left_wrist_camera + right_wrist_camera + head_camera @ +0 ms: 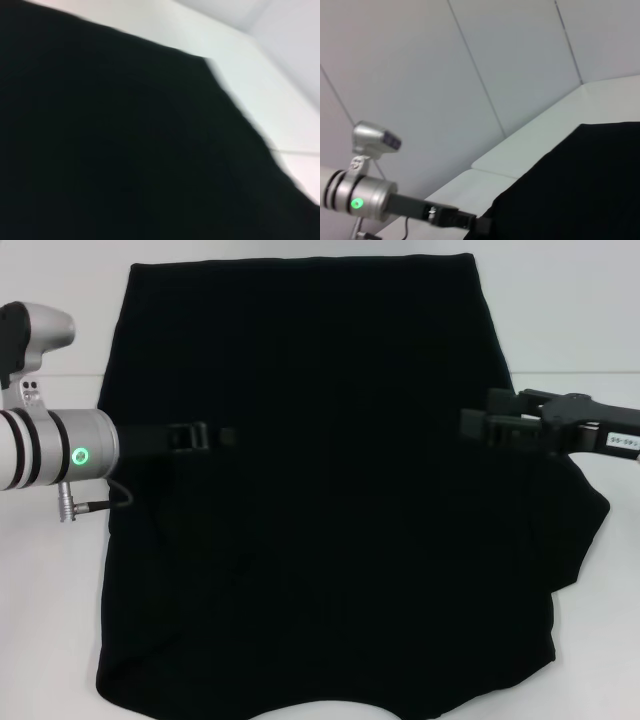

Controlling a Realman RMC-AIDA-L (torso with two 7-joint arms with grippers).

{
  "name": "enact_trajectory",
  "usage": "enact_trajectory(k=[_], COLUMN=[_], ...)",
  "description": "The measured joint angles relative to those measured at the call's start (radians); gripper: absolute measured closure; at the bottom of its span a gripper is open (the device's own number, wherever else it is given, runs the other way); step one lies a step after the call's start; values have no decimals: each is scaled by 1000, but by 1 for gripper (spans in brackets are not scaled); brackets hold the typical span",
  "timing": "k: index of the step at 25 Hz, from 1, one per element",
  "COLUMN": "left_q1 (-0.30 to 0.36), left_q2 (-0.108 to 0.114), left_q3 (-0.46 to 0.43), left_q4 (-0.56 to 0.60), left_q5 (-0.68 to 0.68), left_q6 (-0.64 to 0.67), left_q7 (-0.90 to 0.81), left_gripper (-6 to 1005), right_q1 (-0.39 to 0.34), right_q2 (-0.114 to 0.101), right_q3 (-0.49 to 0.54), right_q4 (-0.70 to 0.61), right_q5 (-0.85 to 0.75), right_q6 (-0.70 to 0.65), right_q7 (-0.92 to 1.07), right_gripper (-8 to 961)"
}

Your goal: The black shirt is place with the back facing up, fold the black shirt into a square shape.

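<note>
The black shirt (320, 540) lies spread flat on the white table (560, 320) and covers most of the head view. One sleeve (585, 525) sticks out at its right side. My left gripper (222, 436) reaches in from the left and hovers over the shirt's left part at mid height. From the right, my right gripper (472, 426) sits at the shirt's right edge, level with the left one. The left wrist view shows the black shirt (125, 150) close up with a corner of it against the table. In the right wrist view the black shirt (570, 195) fills the lower corner and the left gripper (470, 221) is at its edge.
The white table (260, 100) shows as bare strips on both sides of the shirt and behind it. A pale panelled wall (470, 75) stands at the back. A black cable (95, 502) hangs below my left wrist.
</note>
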Motion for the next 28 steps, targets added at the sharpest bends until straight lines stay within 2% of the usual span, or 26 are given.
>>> enact_trajectory(k=[2,6,11,14,20,22,24,28], left_q1=[2,12,47,72,99,109,121,137], left_q2=[1,0,-7,-13,-25,-30,-34,-39], left_q3=[-2,-5,-10,-9,1,1,2,2], left_q4=[15,39,47,43,27,27,27,31], left_q5=[-34,-124,-231,-272,-270,-270,-270,-271], left_q6=[100,314,501,554,633,667,699,727], left_q7=[79,263,547,679,875,933,981,1023], left_gripper=[874,819,597,490,249,159,123,51], right_q1=[-9,-36,-62,-64,-53,-50,-47,-42], right_q2=[-10,-56,-103,-131,-190,-201,-208,-207], right_q3=[7,0,-3,-3,-5,-6,-7,-11], right_q4=[-11,-23,-30,-32,-29,-29,-26,-7], right_q5=[-1,-12,-84,-142,-273,-306,-335,-374], right_q6=[-6,-10,-19,-25,-37,-36,-36,-28], right_q7=[37,175,326,414,605,656,695,730], right_gripper=[69,70,70,70,70,71,71,71])
